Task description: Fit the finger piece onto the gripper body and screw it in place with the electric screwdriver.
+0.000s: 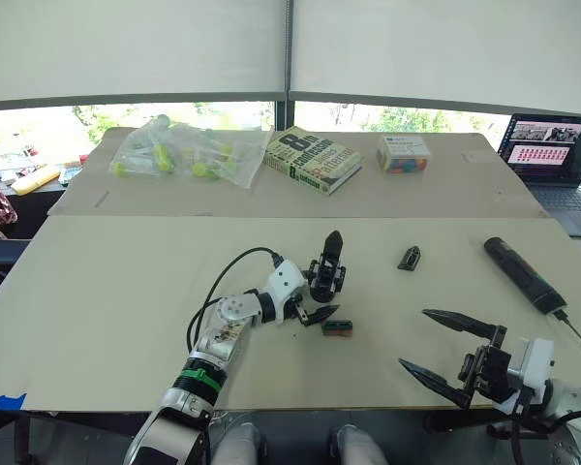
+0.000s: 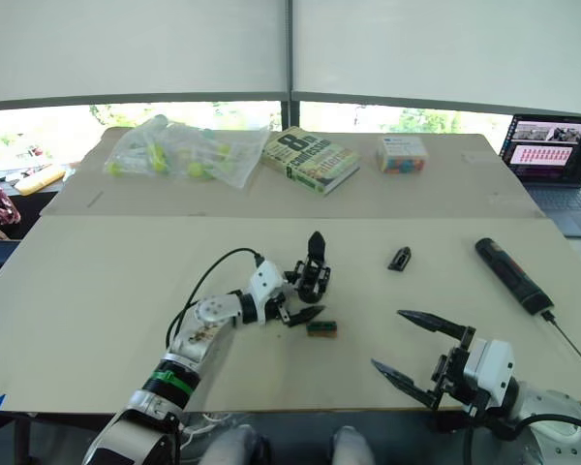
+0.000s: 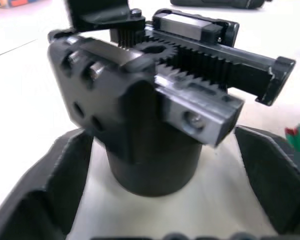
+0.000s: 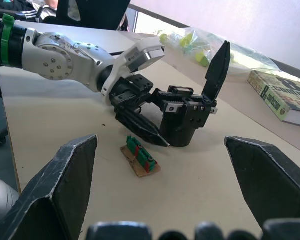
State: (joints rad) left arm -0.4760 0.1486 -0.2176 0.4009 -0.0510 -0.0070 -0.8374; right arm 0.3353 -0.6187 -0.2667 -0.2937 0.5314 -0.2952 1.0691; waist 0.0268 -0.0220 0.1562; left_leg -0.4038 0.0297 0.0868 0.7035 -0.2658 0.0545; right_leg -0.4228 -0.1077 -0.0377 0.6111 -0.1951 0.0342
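The gripper body stands on its round base mid-table, one pointed black finger sticking up from it. My left gripper is open, with a finger on each side of that base and a small gap on both sides. The finger piece lies alone on the table to the right of the body. Farther right lies the electric screwdriver, its thin bit pointing toward the front edge. My right gripper hovers open and empty near the front edge, between the body and the screwdriver.
A small green-brown box lies just in front of the gripper body. At the back are a clear bag of yellow-green items, a book and a small colourful box. A laptop sits far right.
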